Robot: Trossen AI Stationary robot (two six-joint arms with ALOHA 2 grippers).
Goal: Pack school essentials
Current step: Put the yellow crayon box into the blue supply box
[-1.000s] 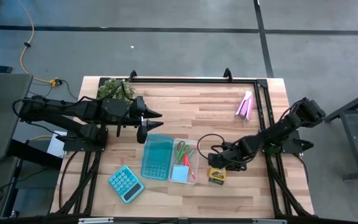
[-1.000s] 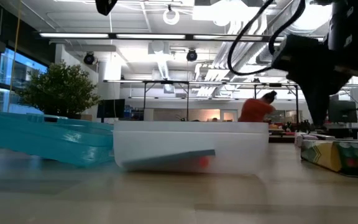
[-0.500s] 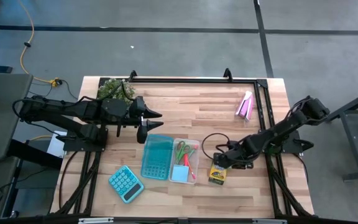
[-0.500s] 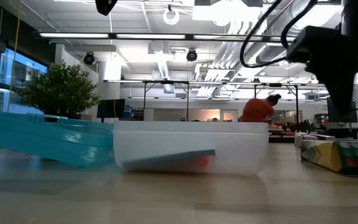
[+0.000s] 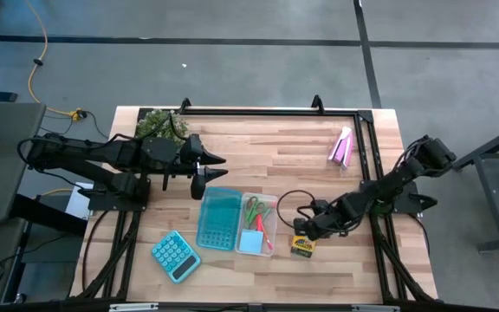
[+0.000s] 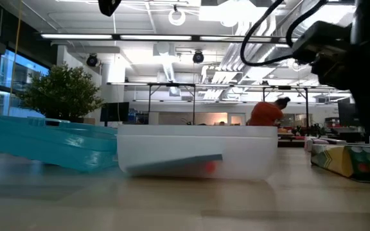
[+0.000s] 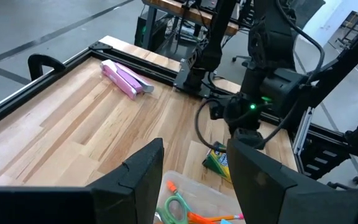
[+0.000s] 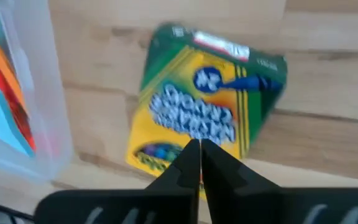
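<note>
The yellow-green crayon box [image 5: 301,246] lies flat on the wooden table, right of the clear bin [image 5: 271,227]. My right gripper [image 8: 199,148] is shut, and its tips stand over the box's [image 8: 210,102] front face. The bin holds green-handled scissors [image 5: 255,208], a light-blue note pad [image 5: 250,242] and a pink marker [image 5: 260,223]. My left gripper [image 7: 194,149] waits open, above the table behind the bin. My right gripper points its shut fingers [image 8: 190,163] down at the crayon box's lower edge [image 8: 166,152], with nothing between them. Whether the tips touch the box, I cannot tell. The box lies flat on the table.
A teal lid [image 5: 218,217] leans against the bin's left side. A teal calculator [image 5: 176,256] lies near the front left, a pink-and-purple stapler [image 5: 342,146] at the far right, and a plant [image 5: 158,124] at the far left. A black frame [image 5: 366,165] borders the table.
My right gripper has shut its fingers over the crayon box and shifted a little toward the table's near edge. The box stays on the table.
</note>
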